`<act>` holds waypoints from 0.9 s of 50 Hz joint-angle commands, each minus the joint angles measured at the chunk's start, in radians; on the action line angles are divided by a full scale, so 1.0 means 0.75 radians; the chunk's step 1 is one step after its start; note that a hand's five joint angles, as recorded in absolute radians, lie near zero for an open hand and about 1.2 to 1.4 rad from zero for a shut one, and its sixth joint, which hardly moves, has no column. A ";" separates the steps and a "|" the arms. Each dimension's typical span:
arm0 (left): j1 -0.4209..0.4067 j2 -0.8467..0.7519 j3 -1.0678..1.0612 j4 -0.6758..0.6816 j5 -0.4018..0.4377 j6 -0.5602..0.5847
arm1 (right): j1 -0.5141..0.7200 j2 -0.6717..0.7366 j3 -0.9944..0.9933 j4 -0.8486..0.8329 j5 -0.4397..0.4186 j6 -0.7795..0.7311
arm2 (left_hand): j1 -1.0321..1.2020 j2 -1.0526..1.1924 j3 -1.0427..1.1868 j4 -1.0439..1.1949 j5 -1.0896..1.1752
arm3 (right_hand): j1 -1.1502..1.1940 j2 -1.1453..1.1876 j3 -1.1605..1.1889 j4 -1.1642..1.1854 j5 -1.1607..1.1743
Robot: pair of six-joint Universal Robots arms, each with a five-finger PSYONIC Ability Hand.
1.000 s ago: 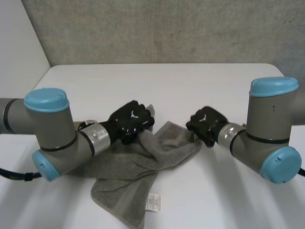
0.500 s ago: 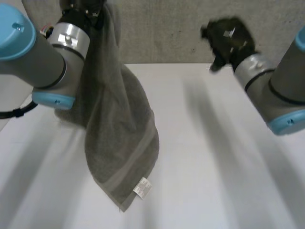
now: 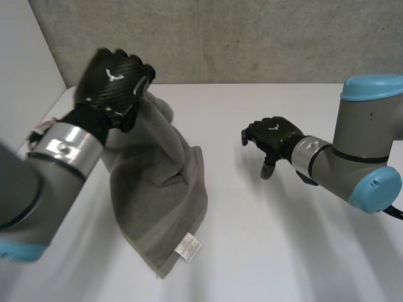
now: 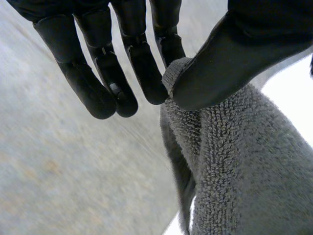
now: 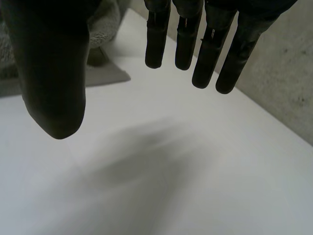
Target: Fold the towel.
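Towel: The grey towel (image 3: 157,182) is hanging in a bunched drape from the left hand, over the left part of the table. Whether its lower end is touching the tabletop cannot be told.
Label: A white label (image 3: 188,246) is showing near the lowest corner of the cloth, on the side facing the right arm.
Left hand: The left hand (image 3: 113,80) is gripping the top of the towel, raised above the left part of the table. In the left wrist view its thumb (image 4: 230,68) is pressing a hemmed edge of the cloth against one finger, while the other fingers (image 4: 88,83) are reaching out straight beside it.
Right hand: The right hand (image 3: 272,138) is hovering over bare tabletop, well apart from the towel and holding nothing. Its fingers are pointing toward the towel, loosely spread, and the thumb is standing clear of them.
Table: The white table (image 3: 264,251) is lying under both arms.
Wall: A grey wall (image 3: 252,38) is running behind the table's far edge.
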 commanded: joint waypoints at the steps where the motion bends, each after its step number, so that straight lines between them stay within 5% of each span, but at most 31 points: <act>1: 0.005 0.510 -0.265 0.004 0.081 -0.008 | 0.001 0.038 -0.175 -0.002 -0.155 0.214 | -0.057 -0.110 -0.193 -0.152 -0.329 | -0.050 -0.066 -0.063 -0.050 -0.007; 9: 0.007 0.680 -0.386 -0.004 0.146 -0.010 | 0.115 0.265 -0.423 -0.002 -0.323 0.482 | -0.057 -0.110 -0.193 -0.152 -0.329 | -0.140 -0.156 -0.153 -0.140 -0.097; 20: 0.029 0.672 -0.502 0.004 0.144 -0.010 | 0.316 0.550 -0.677 0.031 -0.335 0.610 | -0.057 -0.110 -0.193 -0.152 -0.329 | -0.097 -0.113 -0.110 -0.097 -0.054; 29: 0.074 0.670 -0.486 0.025 0.146 -0.012 | 0.312 0.581 -0.826 0.170 -0.350 0.640 | -0.057 -0.110 -0.193 -0.152 -0.329 | 1.258 1.242 1.245 1.257 1.301; 34: 0.113 0.640 -0.431 0.108 0.144 -0.010 | 0.304 0.560 -0.873 0.215 -0.325 0.622 | -0.057 -0.110 -0.193 -0.152 -0.329 | 1.260 1.244 1.247 1.260 1.303; 40: 0.152 0.397 -0.201 0.160 0.122 -0.008 | 0.224 0.437 -0.927 -0.004 -0.094 0.487 | -0.057 -0.110 -0.193 -0.152 -0.329 | 1.260 1.244 1.247 1.260 1.303; 42: 0.152 0.396 -0.200 0.160 0.122 -0.008 | 0.200 0.301 -0.872 -0.309 0.116 0.430 | -0.057 -0.110 -0.193 -0.152 -0.329 | 1.260 1.244 1.247 1.260 1.303; 45: 0.144 0.220 0.038 0.160 0.044 -0.006 | 0.169 0.101 -0.670 -0.634 0.265 0.409 | -0.057 -0.110 -0.193 -0.152 -0.329 | 1.260 1.244 1.247 1.260 1.303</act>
